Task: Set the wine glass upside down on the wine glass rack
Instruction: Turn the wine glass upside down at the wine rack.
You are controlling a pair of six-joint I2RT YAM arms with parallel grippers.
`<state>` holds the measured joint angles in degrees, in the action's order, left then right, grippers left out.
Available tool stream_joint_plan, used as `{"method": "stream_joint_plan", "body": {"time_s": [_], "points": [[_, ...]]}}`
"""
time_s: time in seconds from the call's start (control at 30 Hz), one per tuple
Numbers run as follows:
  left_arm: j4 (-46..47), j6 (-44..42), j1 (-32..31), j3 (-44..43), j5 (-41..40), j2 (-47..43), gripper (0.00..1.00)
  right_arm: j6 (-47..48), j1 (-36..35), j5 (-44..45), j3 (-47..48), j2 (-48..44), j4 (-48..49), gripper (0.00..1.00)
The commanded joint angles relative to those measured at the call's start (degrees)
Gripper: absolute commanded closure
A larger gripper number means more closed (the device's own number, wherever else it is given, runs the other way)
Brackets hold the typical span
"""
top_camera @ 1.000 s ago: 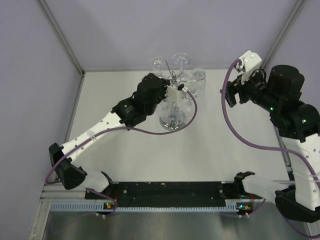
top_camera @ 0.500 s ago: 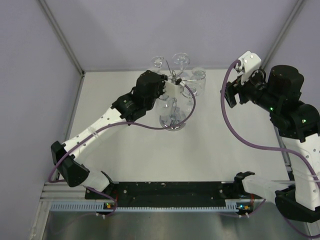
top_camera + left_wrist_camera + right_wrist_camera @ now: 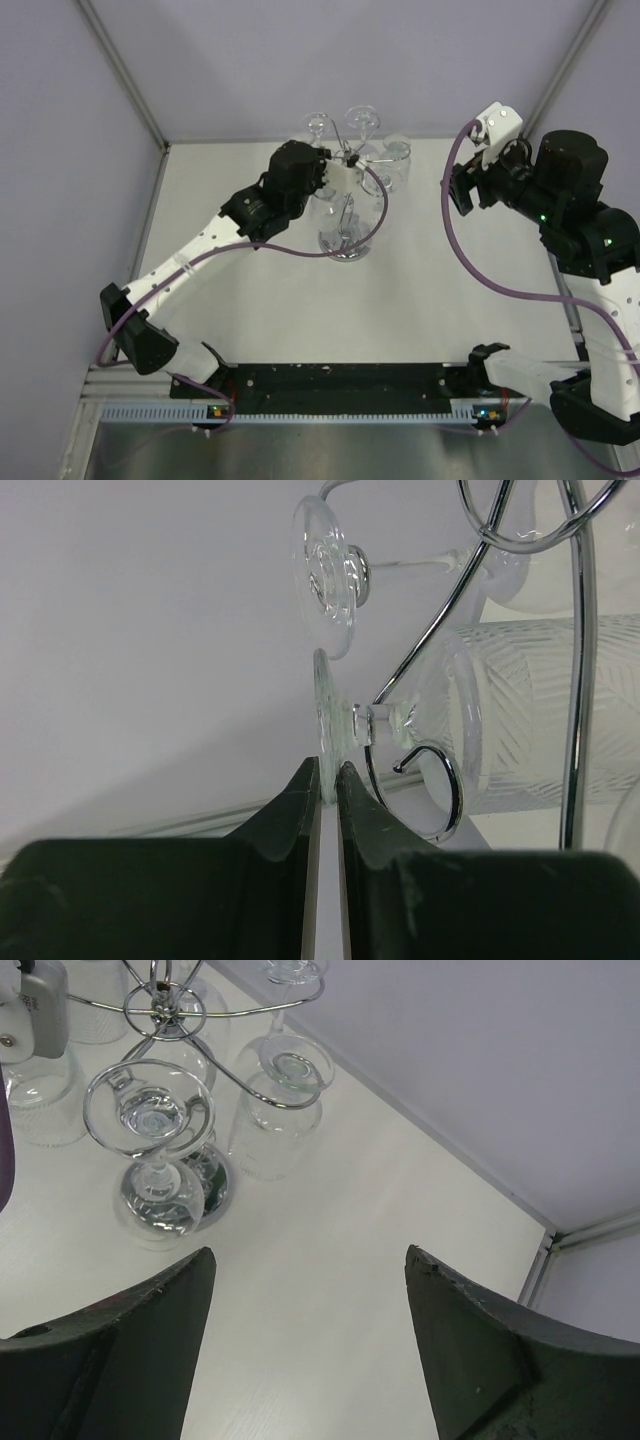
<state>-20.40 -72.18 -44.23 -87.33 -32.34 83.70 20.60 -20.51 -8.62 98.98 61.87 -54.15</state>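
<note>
The wine glass [image 3: 325,715] lies sideways in the left wrist view: clear foot disc, short stem, ribbed bowl to the right. My left gripper [image 3: 328,772] is shut on the rim of its foot. The stem crosses a curled arm of the chrome wine glass rack [image 3: 577,680]; whether it rests in the curl I cannot tell. From above, the left gripper [image 3: 335,175] is at the left side of the rack [image 3: 350,160]. My right gripper [image 3: 310,1250] hangs open and empty over bare table, right of the rack [image 3: 160,1005]; it also shows from above, right gripper [image 3: 458,190].
Other glasses hang on the rack: one foot disc [image 3: 325,570] just above the held one, and more at the far side [image 3: 360,120]. The rack's mirrored round base [image 3: 215,1185] stands on the white table [image 3: 380,1220]. Walls close the back and both sides.
The left gripper, shut on the glass, has shifted slightly left and toward the back, along the rack's top. The right arm has not moved.
</note>
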Motion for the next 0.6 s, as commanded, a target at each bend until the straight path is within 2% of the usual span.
{"method": "stream_joint_plan", "body": {"time_s": [0.0, 0.57], "points": [[5.5, -0.5, 0.9, -2.9, -1.2, -3.7, 1.0, 0.2, -0.4, 0.2, -0.3, -1.0, 0.6, 0.24], [4.6, -4.1, 1.2, -1.4, -3.8, -6.1, 1.0, 0.4, -0.4, 0.3, -1.1, -1.6, 0.6, 0.24]]}}
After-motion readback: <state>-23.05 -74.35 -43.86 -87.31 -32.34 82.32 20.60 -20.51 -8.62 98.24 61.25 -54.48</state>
